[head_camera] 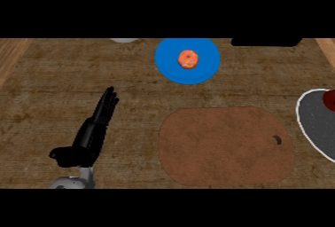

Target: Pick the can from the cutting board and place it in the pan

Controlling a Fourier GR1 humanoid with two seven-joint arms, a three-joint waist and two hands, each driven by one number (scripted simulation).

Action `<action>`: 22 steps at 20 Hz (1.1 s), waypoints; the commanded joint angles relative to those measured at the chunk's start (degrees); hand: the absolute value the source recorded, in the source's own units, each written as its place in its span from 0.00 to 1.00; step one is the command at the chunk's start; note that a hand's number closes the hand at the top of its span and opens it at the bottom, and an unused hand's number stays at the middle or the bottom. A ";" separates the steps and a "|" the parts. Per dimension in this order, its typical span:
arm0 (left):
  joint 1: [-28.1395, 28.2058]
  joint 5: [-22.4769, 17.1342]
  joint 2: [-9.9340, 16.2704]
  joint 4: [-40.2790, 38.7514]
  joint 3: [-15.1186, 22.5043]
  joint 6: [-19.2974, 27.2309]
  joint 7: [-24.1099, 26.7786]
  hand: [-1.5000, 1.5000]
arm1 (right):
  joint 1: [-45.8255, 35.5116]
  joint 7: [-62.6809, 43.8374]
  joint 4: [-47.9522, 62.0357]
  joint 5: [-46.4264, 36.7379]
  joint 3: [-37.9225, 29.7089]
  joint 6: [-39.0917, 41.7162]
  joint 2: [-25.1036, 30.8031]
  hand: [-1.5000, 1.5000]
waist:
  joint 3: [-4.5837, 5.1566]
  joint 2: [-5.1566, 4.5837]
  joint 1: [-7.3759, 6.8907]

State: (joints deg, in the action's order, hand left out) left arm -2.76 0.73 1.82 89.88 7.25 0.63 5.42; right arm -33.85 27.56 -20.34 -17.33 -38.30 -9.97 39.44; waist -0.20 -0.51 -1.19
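on the wooden counter point(52, 80), seen from above: a brown cutting board point(226, 146) with a small hole near its right edge lies at centre right, its surface bare. at the right edge, a grey pan point(314, 122) with a white rim is partly cut off; a dark red object, apparently the can point(329, 99), shows inside it at the frame border. a blue plate point(186, 62) carrying an orange item point(188, 59) sits beyond the board. the left hand point(95, 128), fingers straight and relaxed, grasping nothing, rests at lower left. the right hand is out of view.
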 commanded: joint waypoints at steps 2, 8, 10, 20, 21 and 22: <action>-0.71 -0.28 -0.33 -1.15 -0.55 0.01 0.02 0.50 | 2.54 3.06 3.00 6.56 -5.17 11.15 5.77 0.00 | 0.02 0.14 0.63; 1.70 -0.26 -0.41 1.66 -0.71 0.76 -0.43 0.50 | 12.32 9.37 3.27 11.96 -7.36 28.93 6.78 0.00 | 0.08 0.53 1.51; 2.91 0.74 -0.42 1.78 0.24 0.76 0.27 0.50 | 16.74 13.45 2.00 11.75 -6.37 32.96 7.46 0.00 | 0.12 0.57 1.66; -0.42 0.51 -0.04 0.21 -1.20 -0.31 -1.46 0.50 | 25.02 18.07 -4.69 15.69 -3.34 35.37 6.04 0.00 | 0.19 0.51 1.33; 2.10 -1.48 0.92 1.43 -2.27 -2.03 -0.03 0.50 | 23.71 18.61 -3.97 14.96 -2.39 33.81 6.05 0.00 | 0.17 0.48 1.09; 3.27 0.89 -0.18 3.68 0.37 -0.48 -1.14 0.50 | 28.38 16.06 -8.12 17.66 -3.96 37.30 6.64 0.00 | 0.24 0.64 1.53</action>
State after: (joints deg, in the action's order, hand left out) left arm -0.66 1.01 1.84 92.00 6.74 0.22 4.62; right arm -10.30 42.35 -24.87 -2.36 -41.90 22.61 45.32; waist -0.02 0.04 0.14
